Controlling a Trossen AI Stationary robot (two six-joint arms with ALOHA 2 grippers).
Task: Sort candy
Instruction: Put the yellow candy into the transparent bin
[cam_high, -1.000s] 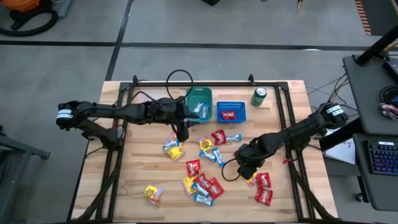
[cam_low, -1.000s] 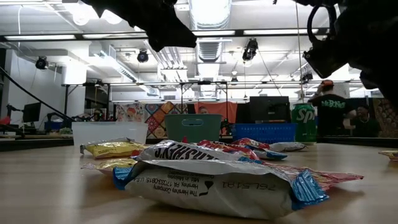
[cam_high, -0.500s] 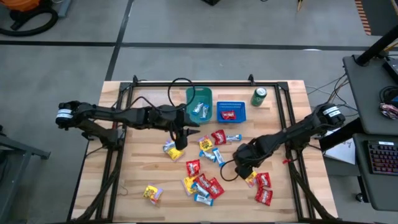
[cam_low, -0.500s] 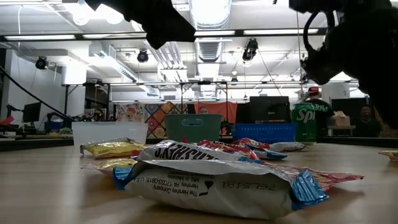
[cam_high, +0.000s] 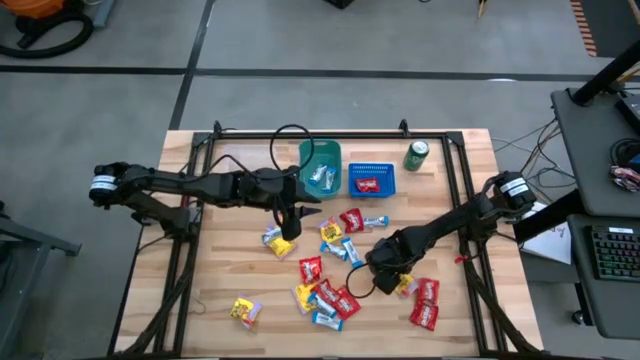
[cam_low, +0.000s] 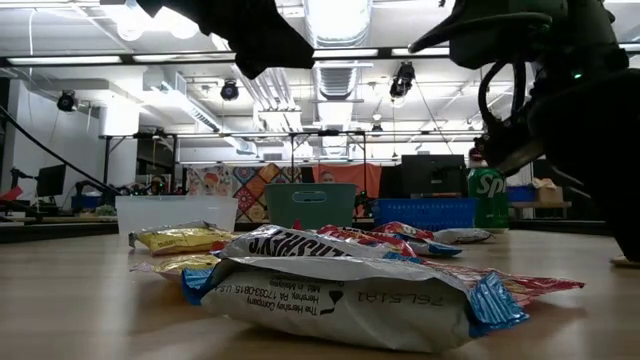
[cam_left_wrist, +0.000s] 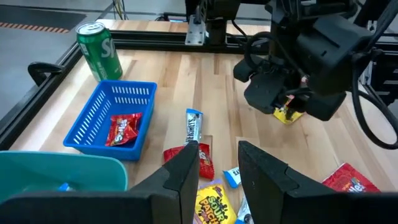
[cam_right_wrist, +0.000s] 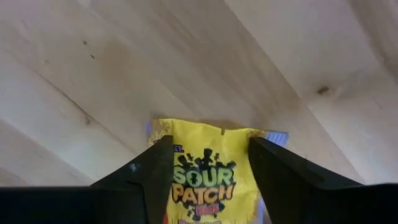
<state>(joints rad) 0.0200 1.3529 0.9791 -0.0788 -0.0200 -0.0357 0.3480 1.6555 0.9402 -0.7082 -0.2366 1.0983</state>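
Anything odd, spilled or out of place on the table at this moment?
A green drink can stands upright beside the blue basket, the one thing here that is not candy. One yellow candy lies alone, apart from the main pile. Nothing looks spilled or damaged.

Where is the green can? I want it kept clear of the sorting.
High view: the green can stands at the table's far edge, right of the blue basket.

Yellow candy (cam_right_wrist: 205, 180) between end-effector fingers (cam_right_wrist: 146, 180)
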